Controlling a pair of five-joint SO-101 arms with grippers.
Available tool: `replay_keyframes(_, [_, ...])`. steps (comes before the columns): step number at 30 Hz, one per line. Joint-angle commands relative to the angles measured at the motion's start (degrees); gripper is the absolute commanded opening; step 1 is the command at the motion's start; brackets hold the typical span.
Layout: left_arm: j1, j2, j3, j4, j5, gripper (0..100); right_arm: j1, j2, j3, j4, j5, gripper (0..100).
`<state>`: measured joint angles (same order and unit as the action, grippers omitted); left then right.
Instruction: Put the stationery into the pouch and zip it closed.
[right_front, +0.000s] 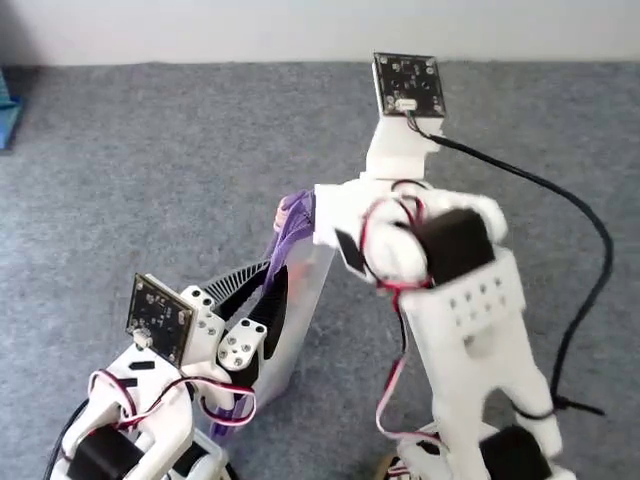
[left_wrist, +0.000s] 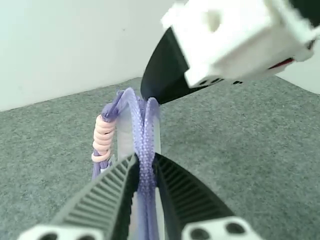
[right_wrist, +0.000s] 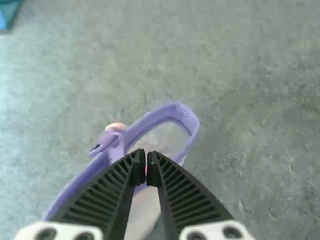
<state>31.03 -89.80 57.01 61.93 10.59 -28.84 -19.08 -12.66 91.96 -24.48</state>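
Starting with the high view: the pouch (right_front: 300, 320), clear-walled with a purple zip (right_front: 295, 220), is seen held up above the grey carpet (right_front: 150, 150), between the two arms. The left gripper (right_front: 262, 300) is set at the pouch's near end, on its left side, and is clamped on the top edge. The right gripper (right_front: 335, 245) is placed at the far end of the zip. Something reddish is glimpsed through the clear wall, but what it is cannot be told. Left wrist view: the left gripper (left_wrist: 145, 167) is shown with both ribbed jaws pressed together on the zip tape (left_wrist: 145, 130), which is held upright. A peach coil (left_wrist: 103, 137) is hung just beside the zip on the left, touching it. The right gripper (left_wrist: 155, 92) is seen further along, its black finger touching the zip's far end. Right wrist view: the right gripper (right_wrist: 146, 162) is seen with its jaws pressed almost together over the pouch's top edge, a thin pinkish sliver caught between the tips. The zip (right_wrist: 182, 117) is looped open beyond them, with the slider (right_wrist: 106, 142) to the left.
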Motion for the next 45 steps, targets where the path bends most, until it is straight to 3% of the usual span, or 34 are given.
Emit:
replay_keyframes(1, [0.35,-0.88,-0.66,-0.18,-0.53,1,1.1,2.77,-2.81,-0.48,-0.53,0.9])
replay_keyframes(10, [0.0,-0.88,-1.01,-0.35,-0.62,1,-6.11,0.66,-2.46,2.95,2.02,0.9])
replay_keyframes(20, [-0.09,-0.88,-1.01,-0.53,-0.62,14,-8.4,-0.4,-2.46,7.52,2.2,0.8])
replay_keyframes(27, [-0.09,-0.44,-0.66,-5.27,-0.62,13,-13.32,-0.48,-2.73,10.59,2.11,0.8])
replay_keyframes(33, [-0.18,-0.79,-0.66,-5.45,-1.05,1,-12.97,-0.48,-2.99,10.42,2.11,0.8])
replay_keyframes(40, [0.0,-0.88,-0.66,-2.99,-2.99,1,-9.19,-0.57,-10.55,7.25,0.53,1.3])
replay_keyframes(45, [0.26,-0.62,-0.57,-2.99,-2.81,1,-10.24,-0.31,-12.57,9.54,-0.53,17.9])
